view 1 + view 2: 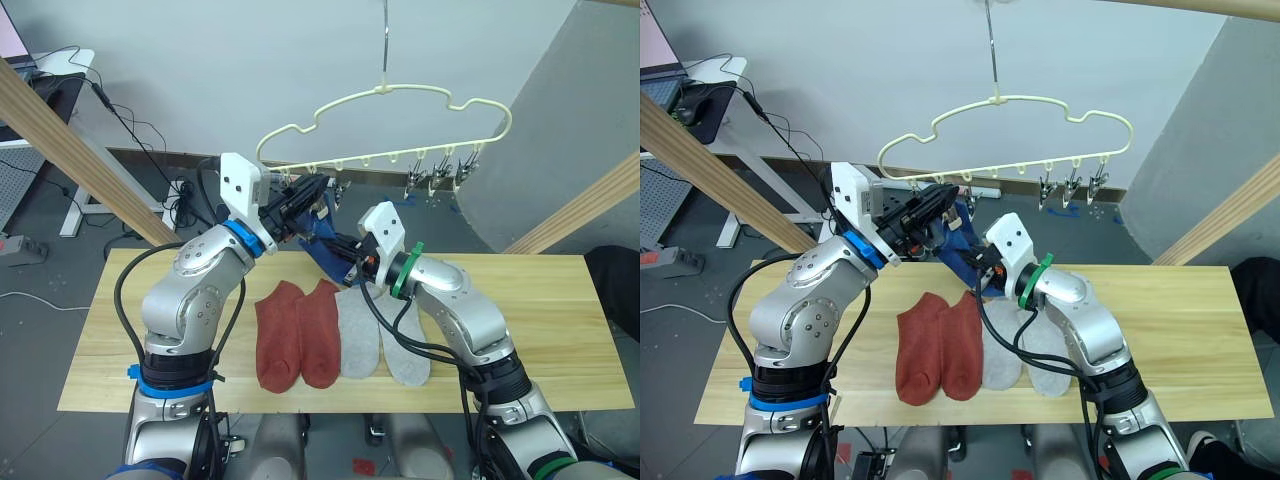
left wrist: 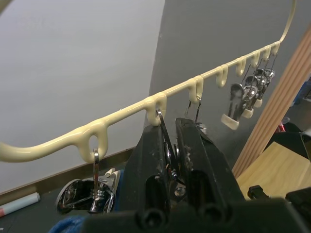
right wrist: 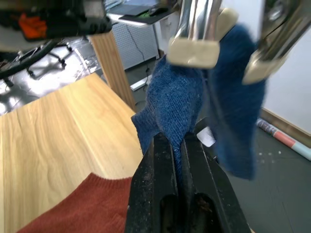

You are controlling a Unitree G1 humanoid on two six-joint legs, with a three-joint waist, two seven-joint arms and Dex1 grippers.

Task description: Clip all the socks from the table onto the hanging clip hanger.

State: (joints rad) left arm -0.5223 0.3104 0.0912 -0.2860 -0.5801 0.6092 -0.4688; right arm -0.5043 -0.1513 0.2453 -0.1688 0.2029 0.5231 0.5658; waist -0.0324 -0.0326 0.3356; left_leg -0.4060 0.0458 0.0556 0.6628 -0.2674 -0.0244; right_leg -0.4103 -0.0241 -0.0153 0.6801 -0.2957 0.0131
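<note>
The cream clip hanger point(image 1: 385, 95) hangs over the table's point(image 1: 540, 330) far edge. My left gripper point(image 2: 170, 133) is shut on one of its metal clips point(image 2: 167, 148), near the hanger's left end. My right gripper point(image 3: 180, 138) is shut on the lower part of a blue sock point(image 3: 175, 97) and holds it up under a cream-padded clip point(image 3: 194, 51). I cannot tell whether that clip grips the sock. A second blue sock point(image 3: 235, 121) hangs beside it. Two rust red socks point(image 1: 298, 335) and two light grey socks point(image 1: 385, 345) lie side by side on the table.
Three free clips point(image 1: 440, 175) hang at the hanger's right end. Thick wooden poles point(image 1: 80, 150) slant up at both sides of the table. Cables and a desk point(image 1: 60, 70) stand behind on the left.
</note>
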